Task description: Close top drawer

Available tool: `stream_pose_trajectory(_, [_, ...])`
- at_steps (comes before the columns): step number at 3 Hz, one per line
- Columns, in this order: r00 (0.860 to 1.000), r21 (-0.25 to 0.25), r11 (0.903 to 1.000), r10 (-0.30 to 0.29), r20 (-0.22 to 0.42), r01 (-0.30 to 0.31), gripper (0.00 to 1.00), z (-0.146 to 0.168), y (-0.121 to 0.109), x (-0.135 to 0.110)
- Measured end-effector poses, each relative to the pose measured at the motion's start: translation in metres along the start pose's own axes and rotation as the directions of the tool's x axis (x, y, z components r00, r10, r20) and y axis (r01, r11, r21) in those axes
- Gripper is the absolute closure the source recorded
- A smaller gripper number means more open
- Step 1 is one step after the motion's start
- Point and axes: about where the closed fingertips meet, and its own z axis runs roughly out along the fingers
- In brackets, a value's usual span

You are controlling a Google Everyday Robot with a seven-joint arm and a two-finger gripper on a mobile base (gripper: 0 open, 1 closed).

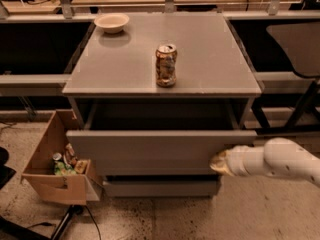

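Note:
The top drawer (160,151) of the grey cabinet is pulled out toward me, its plain flat front facing me and its dark interior (160,115) open behind it. My white arm (280,161) comes in from the right edge. The gripper (217,163) is at the lower right corner of the drawer front, close to or touching it. A shallower drawer front (162,186) shows below.
A drink can (166,65) and a pale bowl (111,22) stand on the cabinet top (200,49). An open cardboard box (55,171) with cans and packets sits on the floor at the left. Dark chair legs (300,109) stand at the right.

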Motion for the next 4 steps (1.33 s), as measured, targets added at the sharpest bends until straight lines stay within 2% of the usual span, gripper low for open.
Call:
stream_pose_trajectory(1, [1.000, 0.000, 1.0000, 0.000, 0.000, 0.000, 1.00, -0.001, 0.001, 0.000])
stream_pose_trajectory(2, [1.000, 0.029, 0.9993, -0.024, -0.001, 0.024, 1.00, 0.001, -0.030, 0.001])
stream_pose_trajectory(3, [1.000, 0.029, 0.9993, -0.024, -0.001, 0.024, 1.00, 0.001, -0.029, 0.001])
stream_pose_trajectory(4, [0.999, 0.052, 0.9979, -0.040, -0.002, 0.040, 1.00, 0.000, -0.052, 0.000])
